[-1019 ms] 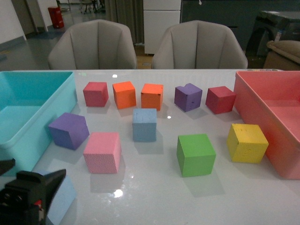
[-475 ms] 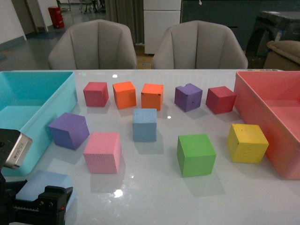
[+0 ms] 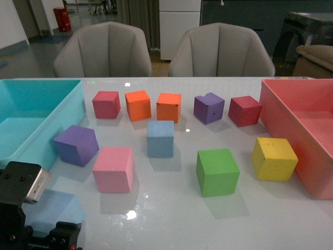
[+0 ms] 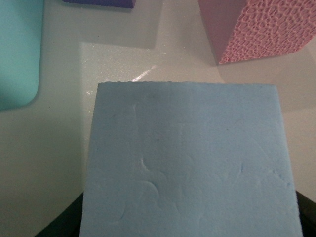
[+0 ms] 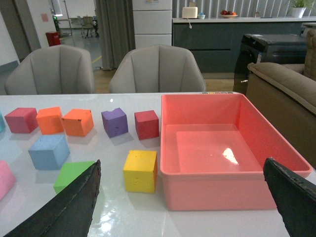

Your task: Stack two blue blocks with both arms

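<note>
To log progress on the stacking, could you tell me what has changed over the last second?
The left arm has moved in over the near blue block, and its grey-capped wrist has come into view. Whether it has gripped the block is unclear. The other blue block and the remaining cubes stayed put.

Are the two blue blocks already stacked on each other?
No, one blue block stands alone mid-table while the other blue block sits apart near the front-left edge, by the left arm.
</note>
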You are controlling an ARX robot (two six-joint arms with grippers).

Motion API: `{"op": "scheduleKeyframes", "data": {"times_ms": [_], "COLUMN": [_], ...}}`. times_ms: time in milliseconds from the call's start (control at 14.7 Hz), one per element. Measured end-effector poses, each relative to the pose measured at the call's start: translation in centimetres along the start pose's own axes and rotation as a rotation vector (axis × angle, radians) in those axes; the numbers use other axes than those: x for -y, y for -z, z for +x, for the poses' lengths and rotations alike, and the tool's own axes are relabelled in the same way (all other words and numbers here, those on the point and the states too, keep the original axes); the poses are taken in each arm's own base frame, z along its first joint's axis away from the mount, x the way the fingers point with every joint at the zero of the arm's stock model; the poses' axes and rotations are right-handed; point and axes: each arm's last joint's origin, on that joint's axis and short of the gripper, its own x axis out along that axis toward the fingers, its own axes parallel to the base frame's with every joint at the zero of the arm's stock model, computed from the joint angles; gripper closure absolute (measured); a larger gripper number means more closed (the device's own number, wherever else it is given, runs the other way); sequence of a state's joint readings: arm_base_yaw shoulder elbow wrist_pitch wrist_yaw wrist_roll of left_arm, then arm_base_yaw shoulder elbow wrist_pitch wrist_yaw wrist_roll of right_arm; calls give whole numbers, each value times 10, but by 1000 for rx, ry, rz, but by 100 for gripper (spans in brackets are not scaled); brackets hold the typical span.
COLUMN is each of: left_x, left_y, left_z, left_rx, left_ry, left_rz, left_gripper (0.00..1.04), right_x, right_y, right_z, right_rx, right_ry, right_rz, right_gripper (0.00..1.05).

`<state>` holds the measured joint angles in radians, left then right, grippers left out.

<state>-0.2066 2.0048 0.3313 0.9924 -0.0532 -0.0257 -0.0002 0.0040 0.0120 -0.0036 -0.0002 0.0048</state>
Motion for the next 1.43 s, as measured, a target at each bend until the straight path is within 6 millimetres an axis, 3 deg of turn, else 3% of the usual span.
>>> {"op": "scheduleKeyframes", "data": {"times_ms": [136,204,408,543,883,1019,1223,1426], "left_x": [2,3,17,35,93,108,118,119], "left_y": [-3,-9,-37,-67,-136,-151,-166,-182], "left_z": [-8,-15,-39,-38,22,47,78,92], "left_rx": [4,21,95,148,124,98,49,49], "left_ry": [3,8,61,110,167,146,129,102], "left_rz": [5,9,43,79,152,153,100,63], "left_gripper": [47,53,58,59,60,60,61,61], "right_x": [0,0,0,0,0,0,0,0], "right_y": [0,0,0,0,0,0,0,0], "right_z": [0,0,0,0,0,0,0,0], "right_rx": [0,0,0,0,0,0,0,0], "right_ry": [0,0,0,0,0,0,0,0], "right_rz": [0,0,0,0,0,0,0,0], "right_gripper": [6,6,6,6,6,6,6,6]}}
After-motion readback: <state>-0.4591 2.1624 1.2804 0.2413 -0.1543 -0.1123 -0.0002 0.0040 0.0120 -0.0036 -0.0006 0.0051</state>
